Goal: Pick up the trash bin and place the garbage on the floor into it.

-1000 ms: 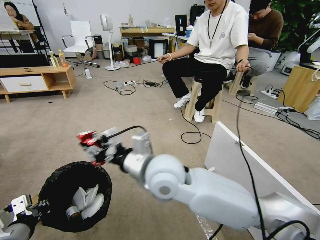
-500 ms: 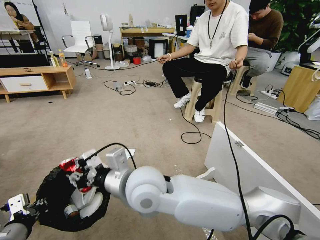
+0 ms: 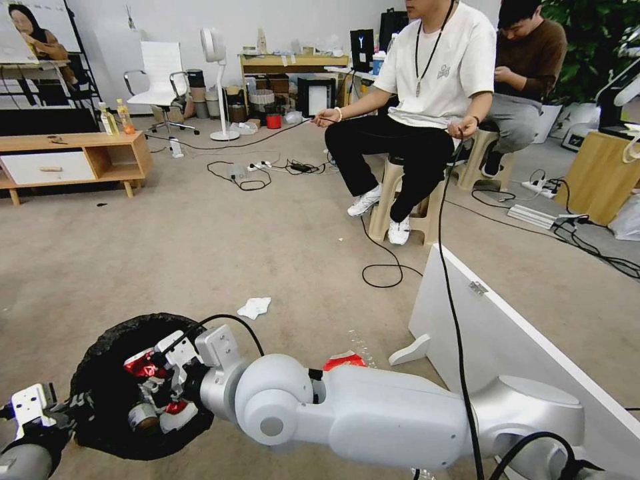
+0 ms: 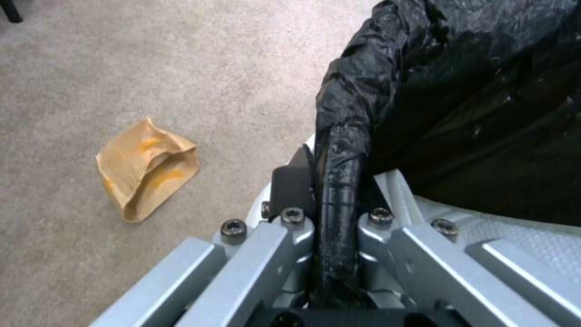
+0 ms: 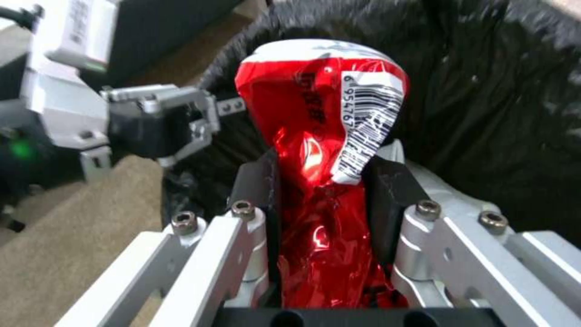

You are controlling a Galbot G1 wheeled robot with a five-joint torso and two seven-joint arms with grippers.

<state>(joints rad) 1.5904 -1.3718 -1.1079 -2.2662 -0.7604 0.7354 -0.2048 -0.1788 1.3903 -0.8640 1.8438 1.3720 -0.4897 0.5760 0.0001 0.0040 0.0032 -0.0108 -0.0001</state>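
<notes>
Right gripper [image 3: 155,373] is over the open mouth of the trash bin [image 3: 100,353] at near left, fingers squeezed tight on a crushed red can [image 5: 321,150]. Left gripper [image 4: 336,200] pinches the bin's black-bagged rim from the near-left side. On the carpet lie a white tissue [image 3: 255,307], a red packet [image 3: 343,361] and a brown paper bag [image 4: 147,166].

The right arm [image 3: 400,420] is glossy white with rounded silver joints, and a black cable [image 3: 227,323] loops over its boxy silver wrist block [image 3: 217,347]. Both grippers, right gripper [image 5: 327,190] and left gripper [image 4: 336,190], have brushed silver linkage bars with dark hex-socket screws and black finger pads [image 5: 257,190]. Beside the wrist block, the left arm ends in a white bracket [image 3: 27,403].
</notes>
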